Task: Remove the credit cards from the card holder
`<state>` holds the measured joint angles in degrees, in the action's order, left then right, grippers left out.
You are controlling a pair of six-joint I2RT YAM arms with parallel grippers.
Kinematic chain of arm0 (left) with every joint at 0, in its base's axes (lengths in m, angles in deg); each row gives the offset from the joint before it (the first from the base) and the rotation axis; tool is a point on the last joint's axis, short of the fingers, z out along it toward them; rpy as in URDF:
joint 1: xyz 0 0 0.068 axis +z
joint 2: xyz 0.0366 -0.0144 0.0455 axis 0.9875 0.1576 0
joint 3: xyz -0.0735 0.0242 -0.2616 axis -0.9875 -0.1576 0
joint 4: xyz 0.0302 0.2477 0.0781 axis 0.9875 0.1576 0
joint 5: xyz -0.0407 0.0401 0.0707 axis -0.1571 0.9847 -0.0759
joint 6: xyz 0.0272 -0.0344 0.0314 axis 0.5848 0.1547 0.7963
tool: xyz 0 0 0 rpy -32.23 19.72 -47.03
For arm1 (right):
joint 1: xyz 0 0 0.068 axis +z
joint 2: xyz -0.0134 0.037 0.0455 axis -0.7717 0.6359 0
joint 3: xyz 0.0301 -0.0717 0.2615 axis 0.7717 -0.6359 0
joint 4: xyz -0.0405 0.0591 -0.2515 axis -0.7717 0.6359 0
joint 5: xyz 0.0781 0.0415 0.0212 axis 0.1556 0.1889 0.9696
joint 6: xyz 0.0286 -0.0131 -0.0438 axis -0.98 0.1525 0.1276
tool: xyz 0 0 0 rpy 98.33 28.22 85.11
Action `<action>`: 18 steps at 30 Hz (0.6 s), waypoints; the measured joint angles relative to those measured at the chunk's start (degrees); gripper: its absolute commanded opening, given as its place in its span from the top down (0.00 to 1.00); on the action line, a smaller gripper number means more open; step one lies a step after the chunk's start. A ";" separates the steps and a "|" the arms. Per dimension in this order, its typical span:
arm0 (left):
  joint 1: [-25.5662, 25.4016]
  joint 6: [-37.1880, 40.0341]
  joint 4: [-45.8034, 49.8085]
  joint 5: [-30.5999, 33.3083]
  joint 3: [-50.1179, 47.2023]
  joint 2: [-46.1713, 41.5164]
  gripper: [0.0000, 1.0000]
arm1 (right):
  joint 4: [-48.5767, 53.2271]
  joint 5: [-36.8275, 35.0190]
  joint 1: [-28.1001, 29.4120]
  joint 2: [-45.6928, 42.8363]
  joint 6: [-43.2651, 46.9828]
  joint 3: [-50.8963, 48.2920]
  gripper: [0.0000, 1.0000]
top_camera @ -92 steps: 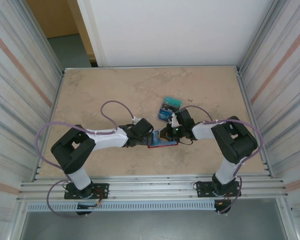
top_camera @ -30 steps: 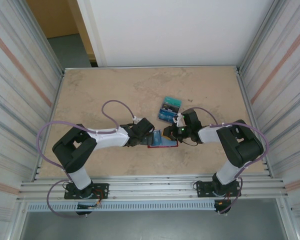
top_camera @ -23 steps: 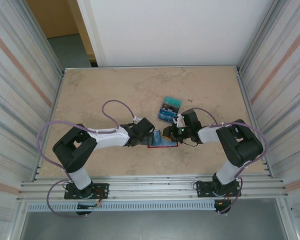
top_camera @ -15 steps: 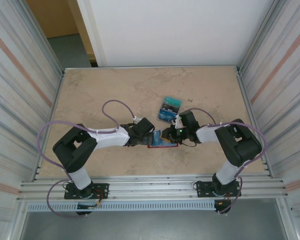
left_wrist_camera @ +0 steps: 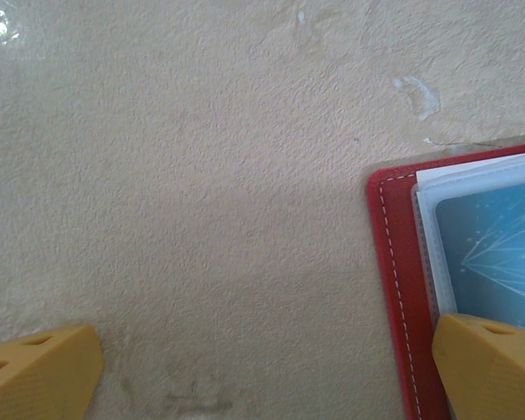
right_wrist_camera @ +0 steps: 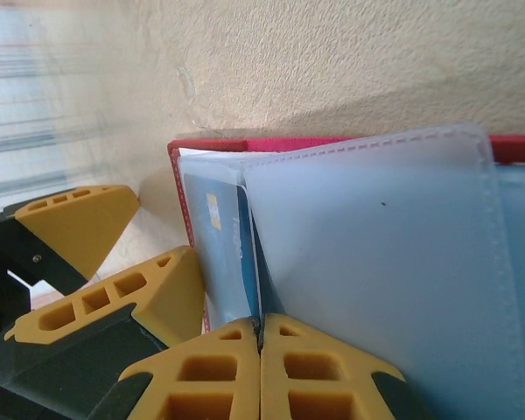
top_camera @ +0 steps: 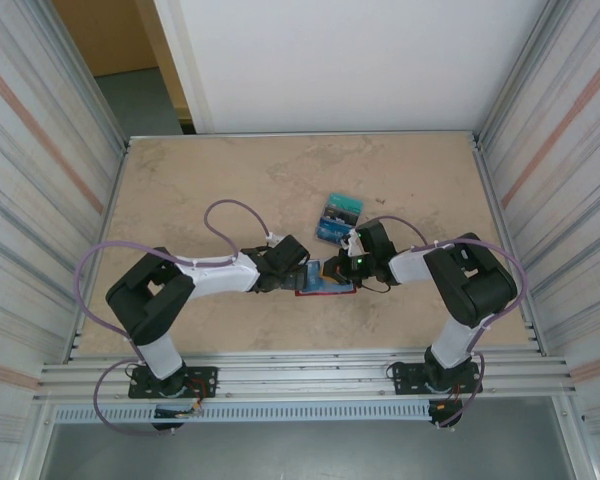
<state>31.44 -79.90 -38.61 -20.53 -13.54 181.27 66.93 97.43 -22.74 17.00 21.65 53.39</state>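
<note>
Low over the table (top_camera: pixel 230 190), both my arms reached inward, meeting at one red card holder (left_wrist_camera: pixel 389 262). My left pincer (left_wrist_camera: pixel 262 367) gaped wide, gripping nothing; my right pincer (right_wrist_camera: pixel 261 350) was pinched shut at its clear pocket (right_wrist_camera: pixel 376 245). Three credit cards (top_camera: pixel 342 208) lay just beyond.

You see the left gripper (top_camera: pixel 302 276) and right gripper (top_camera: pixel 333 270) meet over the red card holder (top_camera: pixel 315 292). Three loose credit cards (top_camera: pixel 337 219) lie just beyond it.
</note>
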 measured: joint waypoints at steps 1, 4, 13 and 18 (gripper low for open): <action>0.02 0.00 0.00 0.00 0.00 0.00 0.01 | -0.02 0.00 -0.04 0.00 0.02 -0.02 0.95; 0.02 0.00 0.00 0.02 0.00 0.00 0.01 | -0.02 0.04 -0.26 0.00 0.11 -0.02 0.96; 0.00 -0.02 0.00 0.02 0.04 0.00 0.01 | 0.66 0.39 -1.73 -0.26 1.40 -0.09 0.95; 0.00 -0.02 0.00 0.04 0.04 0.00 0.01 | 1.49 0.15 -2.03 -0.87 1.73 -0.09 0.95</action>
<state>31.44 -79.92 -38.61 -20.49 -13.49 181.27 68.42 97.58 -24.77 16.13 23.38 53.30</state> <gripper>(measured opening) 0.989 0.058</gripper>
